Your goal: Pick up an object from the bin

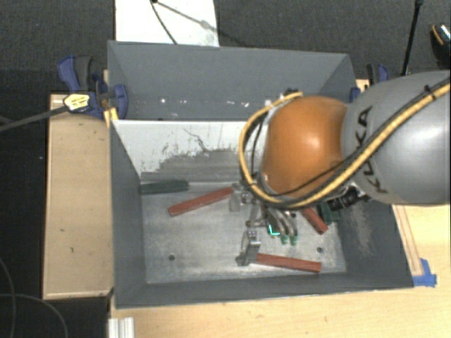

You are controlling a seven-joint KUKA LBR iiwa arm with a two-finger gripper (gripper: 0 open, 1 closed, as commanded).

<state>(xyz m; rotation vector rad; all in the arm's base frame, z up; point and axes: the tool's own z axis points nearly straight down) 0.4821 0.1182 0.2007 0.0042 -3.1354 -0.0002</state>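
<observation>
My gripper (246, 252) reaches down to the bin floor near the front middle, below the orange wrist cover. Its tip stands just left of the left end of a flat red-brown bar (289, 263) that lies along the front wall. A second red-brown bar (201, 202) lies slanted to the gripper's upper left. A short red-brown piece (316, 221) pokes out at the gripper's right, partly under the arm. Nothing shows held in the gripper.
A dark grey-green block (163, 186) lies by the left wall towards the back. A dark green thing (331, 210) is half hidden under the arm at the right. The arm and its cover hide the bin's right middle.
</observation>
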